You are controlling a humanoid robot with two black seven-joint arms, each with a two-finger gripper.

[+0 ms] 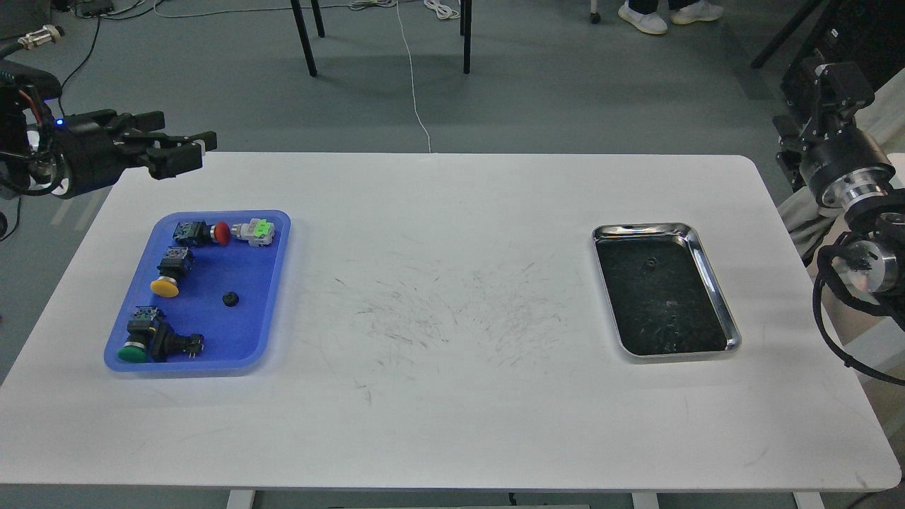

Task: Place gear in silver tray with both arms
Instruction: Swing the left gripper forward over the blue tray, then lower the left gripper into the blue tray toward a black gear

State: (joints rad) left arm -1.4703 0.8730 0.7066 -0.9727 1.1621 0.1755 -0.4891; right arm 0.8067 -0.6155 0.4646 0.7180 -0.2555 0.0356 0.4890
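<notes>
1. Over the table's far-left corner, the left gripper [185,150] hangs with its arm stretched out level, pointing right, fingers parted and holding nothing.
2. Off the right edge, the right gripper [828,88] points up and away, its fingers parted.
3. Silver tray [715,281] sits on the right side, empty.
4. Blue tray [272,283] on the left holds push buttons and a black gear [229,299].
</notes>
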